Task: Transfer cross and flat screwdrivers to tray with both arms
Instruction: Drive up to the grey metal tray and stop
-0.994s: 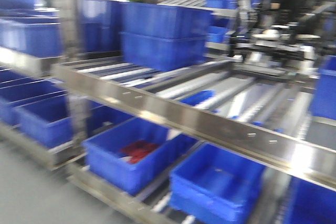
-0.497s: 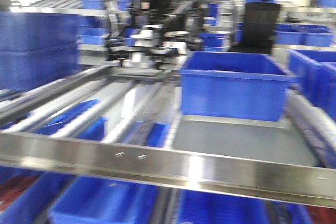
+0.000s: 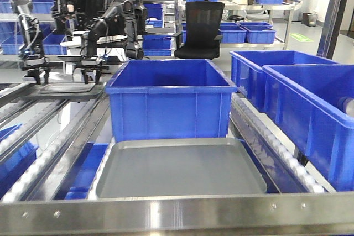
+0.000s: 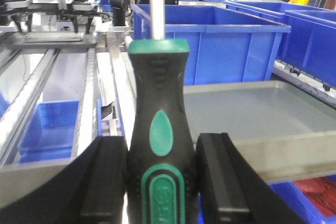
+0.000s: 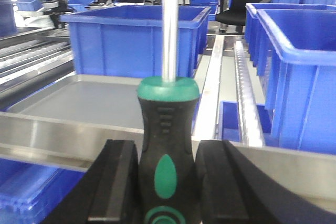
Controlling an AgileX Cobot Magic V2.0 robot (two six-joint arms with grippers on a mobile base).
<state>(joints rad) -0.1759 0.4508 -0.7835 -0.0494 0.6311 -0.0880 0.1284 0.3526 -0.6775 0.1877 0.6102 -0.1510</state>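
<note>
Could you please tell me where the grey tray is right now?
In the front view, the grey tray lies low and central, directly in front of the deep blue bin and behind the steel rail.

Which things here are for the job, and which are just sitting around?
For the job:
left gripper, shut on the left screwdriver
right gripper, shut on the right screwdriver
tray

Just sitting around:
blue bin behind the tray
side bins to its right
chair
</note>
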